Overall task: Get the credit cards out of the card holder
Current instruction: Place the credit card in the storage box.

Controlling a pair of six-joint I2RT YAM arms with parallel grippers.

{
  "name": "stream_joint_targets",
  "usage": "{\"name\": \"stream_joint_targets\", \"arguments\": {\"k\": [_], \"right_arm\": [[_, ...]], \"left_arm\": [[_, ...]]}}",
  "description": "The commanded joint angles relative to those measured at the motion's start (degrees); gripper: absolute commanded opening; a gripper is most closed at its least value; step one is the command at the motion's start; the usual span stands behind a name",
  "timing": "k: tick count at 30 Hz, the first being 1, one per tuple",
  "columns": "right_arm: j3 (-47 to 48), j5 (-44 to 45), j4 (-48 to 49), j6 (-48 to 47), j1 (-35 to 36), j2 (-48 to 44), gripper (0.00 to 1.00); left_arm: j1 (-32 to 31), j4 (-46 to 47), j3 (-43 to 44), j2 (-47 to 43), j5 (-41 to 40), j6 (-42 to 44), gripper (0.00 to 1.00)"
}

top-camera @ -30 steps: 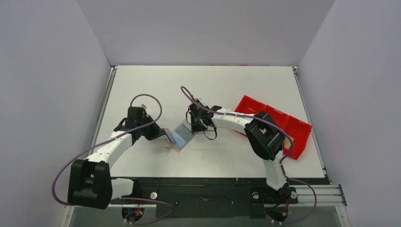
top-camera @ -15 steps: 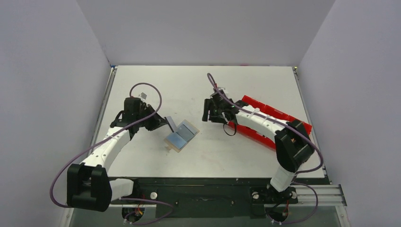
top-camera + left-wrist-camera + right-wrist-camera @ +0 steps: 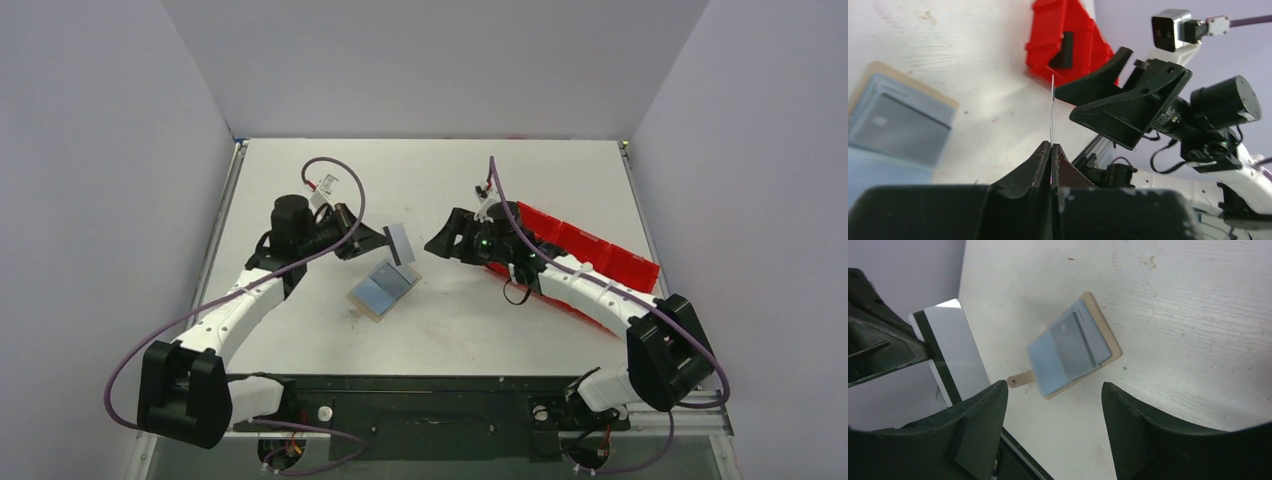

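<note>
- Top external: our left end effector [image 3: 378, 240] pinches one card [image 3: 400, 242], held off the surface [image 3: 450, 330].
- Our right end effector [image 3: 436, 244] gapes wide, holding nothing, and faces that card.
- We see the holder [image 3: 1110, 340] lying open on the surface, with more cards [image 3: 1068, 355] in it.

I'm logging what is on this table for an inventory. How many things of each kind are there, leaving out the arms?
Card holder: 1
Credit cards: 3 that show, one in the left gripper, a grey and a light blue on the holder
Red tray: 1
Total: 5
</note>
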Motion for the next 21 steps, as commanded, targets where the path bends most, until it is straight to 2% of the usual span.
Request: {"name": "stream_joint_targets", "arguments": {"k": [1, 11, 17, 21], "right_arm": [[-2.69, -6.57, 13.95, 3.3, -0.51, -5.71, 0.65], [-5.88, -9.27, 19.53, 6.28, -0.99, -9.76, 0.56], [-6.29, -10.59, 20.75, 7.33, -0.94, -8.46, 0.48], [-6.42, -11.42, 21.44, 8.01, -0.94, -8.34, 0.37]], "left_arm": [[-2.67, 14.44, 1.52, 1.17, 6.08, -4.8, 0.0], [-5.4, 24.37, 3.1, 5.71, 10.21, -10.59, 0.0], [-6.84, 30.47, 2.39, 7.26, 11.06, -13.99, 0.0], [-7.27, 30.53, 2.64, 8.25, 11.08, -14.26, 0.0]]}}
